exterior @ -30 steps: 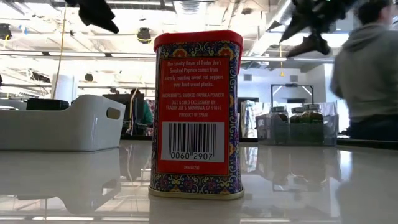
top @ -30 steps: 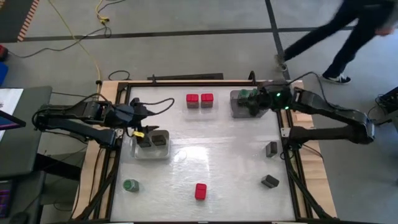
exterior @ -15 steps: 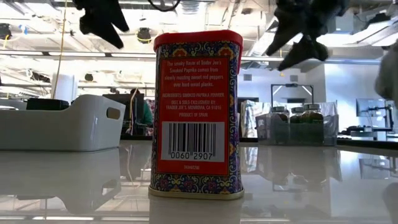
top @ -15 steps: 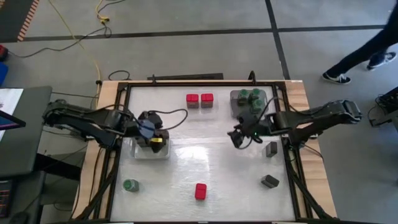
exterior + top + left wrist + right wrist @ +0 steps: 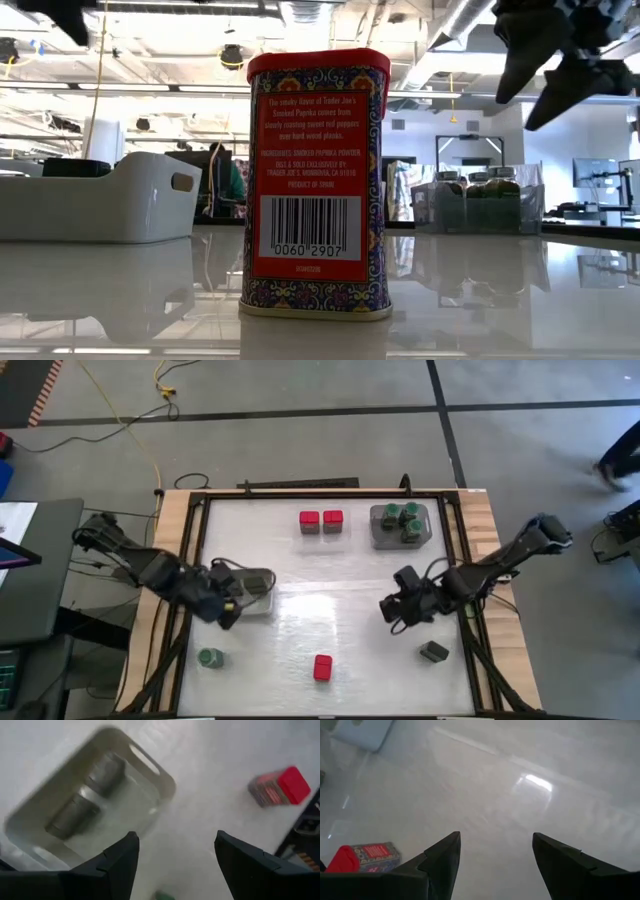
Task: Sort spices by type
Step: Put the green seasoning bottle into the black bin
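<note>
A lone red paprika tin point(image 5: 322, 666) stands upright at the near-middle of the table point(image 5: 340, 580), the landmark in a half-finished spice sort: two matching red tins point(image 5: 321, 520) sit side by side at the far edge straight beyond it, green-lidded jars point(image 5: 404, 520) fill a clear tray point(image 5: 378, 532) to the far right of it, and two dark grey tins point(image 5: 87, 790) lie in a pale tray point(image 5: 262, 605) to its far left. One green-lidded jar point(image 5: 210, 658) waits to the left of the paprika tin, two dark tins point(image 5: 434, 651) to its right. The left gripper point(image 5: 222, 609) hangs at the pale tray's near-left corner, fingers point(image 5: 120, 862) spread and empty; the right gripper point(image 5: 395, 606) hovers beyond and to the right of the paprika tin, also parted with nothing between its fingers point(image 5: 442, 857). Both arms appear between picks. The next move likely calls for the left to drop on the stray jar and the right on a loose dark tin, approaching squarely and closing without toppling either.
</note>
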{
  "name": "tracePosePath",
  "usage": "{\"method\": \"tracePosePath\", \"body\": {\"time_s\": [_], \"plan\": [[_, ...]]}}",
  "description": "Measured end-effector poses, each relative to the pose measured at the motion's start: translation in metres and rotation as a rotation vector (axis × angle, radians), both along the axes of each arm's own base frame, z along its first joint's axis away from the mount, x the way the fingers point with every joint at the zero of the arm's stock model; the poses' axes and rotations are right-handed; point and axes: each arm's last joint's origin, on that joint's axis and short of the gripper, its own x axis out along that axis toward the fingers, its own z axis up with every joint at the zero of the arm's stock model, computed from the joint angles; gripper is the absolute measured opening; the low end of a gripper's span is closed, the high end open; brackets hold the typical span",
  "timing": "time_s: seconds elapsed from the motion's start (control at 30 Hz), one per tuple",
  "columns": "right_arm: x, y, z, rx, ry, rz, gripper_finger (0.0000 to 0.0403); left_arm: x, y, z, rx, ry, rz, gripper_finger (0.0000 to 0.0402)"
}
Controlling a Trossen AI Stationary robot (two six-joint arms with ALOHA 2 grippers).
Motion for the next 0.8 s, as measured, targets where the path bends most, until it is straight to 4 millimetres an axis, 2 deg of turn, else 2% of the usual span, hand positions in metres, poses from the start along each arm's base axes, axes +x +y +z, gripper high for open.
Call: {"method": "tracePosePath", "body": {"time_s": [0.27,0.5,0.63,0.8], "plan": [[0.025,0.031,-0.009,0.024,0.041,-0.032,0.0274,-0.023,-0.032,0.000,-0.127,0.000,0.010,0.0242],[0.043,0.044,-0.017,0.005,0.075,-0.028,0.0274,-0.040,-0.051,-0.010,-0.217,0.094,0.012,0.0242],[0.050,0.048,-0.020,0.006,0.079,-0.028,0.0274,-0.045,-0.061,-0.021,-0.195,0.154,-0.056,0.0242],[0.054,0.050,-0.022,0.016,0.065,-0.027,0.0274,-0.046,-0.078,-0.032,-0.108,0.215,-0.247,0.0242]]}}
